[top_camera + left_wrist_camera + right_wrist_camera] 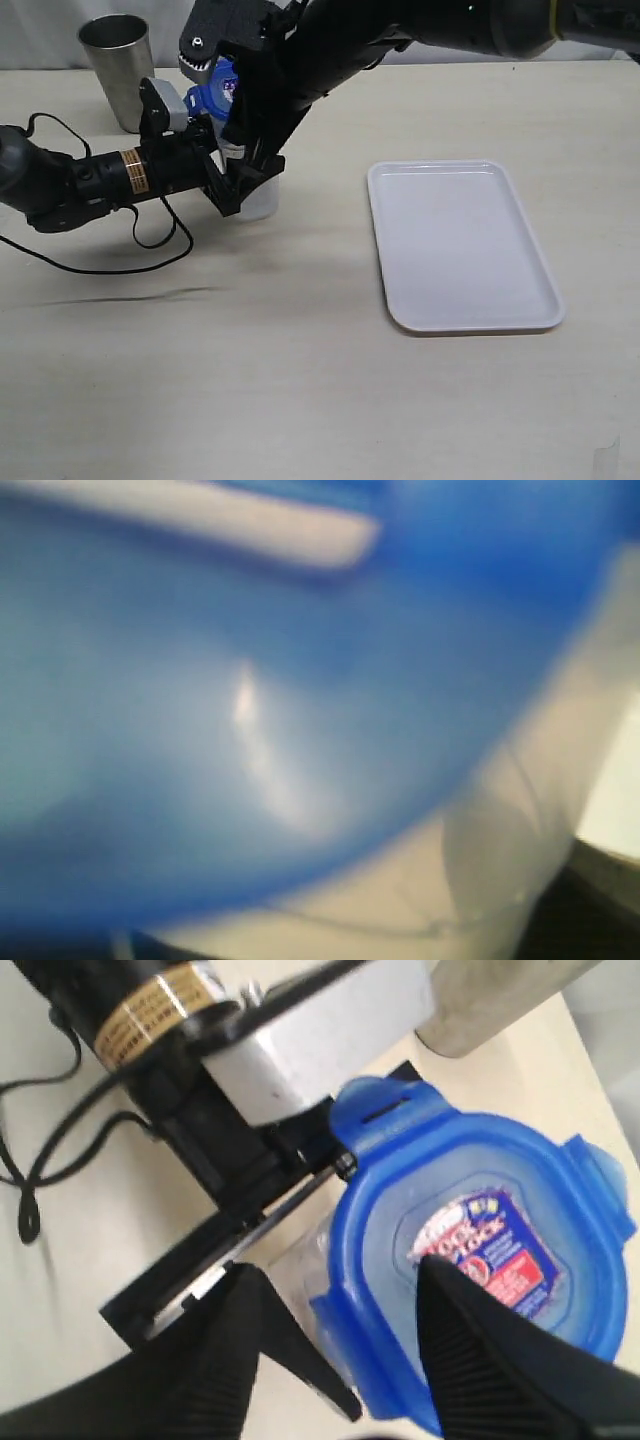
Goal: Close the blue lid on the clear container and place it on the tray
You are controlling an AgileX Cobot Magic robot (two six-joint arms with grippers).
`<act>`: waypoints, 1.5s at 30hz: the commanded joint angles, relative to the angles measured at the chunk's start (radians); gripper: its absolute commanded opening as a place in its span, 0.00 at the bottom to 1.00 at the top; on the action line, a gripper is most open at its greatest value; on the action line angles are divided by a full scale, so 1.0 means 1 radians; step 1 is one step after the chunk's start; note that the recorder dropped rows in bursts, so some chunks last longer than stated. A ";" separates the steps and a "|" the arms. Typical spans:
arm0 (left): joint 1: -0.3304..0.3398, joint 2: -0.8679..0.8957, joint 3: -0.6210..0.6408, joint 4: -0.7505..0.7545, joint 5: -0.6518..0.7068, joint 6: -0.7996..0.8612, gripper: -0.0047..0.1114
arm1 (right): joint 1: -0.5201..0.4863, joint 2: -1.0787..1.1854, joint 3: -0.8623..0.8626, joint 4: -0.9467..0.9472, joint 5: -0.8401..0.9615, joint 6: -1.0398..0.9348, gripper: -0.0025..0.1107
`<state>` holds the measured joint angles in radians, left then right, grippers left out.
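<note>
A pale, cream-coloured counter [300, 400] is stretching across nearly everything I am seeing, faint streaks showing in its surface. Along its far edge a pale, folded curtain [40, 30] is hanging. Soft, even light is falling, casting blurred shadows.

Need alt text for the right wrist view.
The blue lid sits on the clear container, sticker up, seen from above between the black fingers of the open right gripper. The left arm reaches in beside the container; a grey cup stands nearby.
</note>
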<state>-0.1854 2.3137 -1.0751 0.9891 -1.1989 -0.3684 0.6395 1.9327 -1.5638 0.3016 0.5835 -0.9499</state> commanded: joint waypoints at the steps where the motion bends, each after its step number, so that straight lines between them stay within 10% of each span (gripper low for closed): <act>1: -0.008 -0.002 0.003 0.012 -0.022 -0.002 0.04 | 0.000 -0.073 0.005 0.037 -0.039 0.129 0.44; 13: -0.008 -0.002 0.003 -0.006 -0.016 -0.002 0.04 | -0.161 -0.118 0.005 0.037 -0.022 0.699 0.41; 23: -0.008 -0.002 0.003 -0.006 -0.010 -0.002 0.04 | -0.243 0.040 -0.068 0.480 0.148 0.435 0.41; 45: -0.008 -0.002 0.003 -0.004 -0.008 -0.002 0.04 | -0.241 0.230 -0.138 0.548 0.371 0.408 0.41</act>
<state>-0.1876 2.3137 -1.0730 0.9920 -1.2027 -0.3788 0.3839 2.1060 -1.7156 0.8345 0.8468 -0.5026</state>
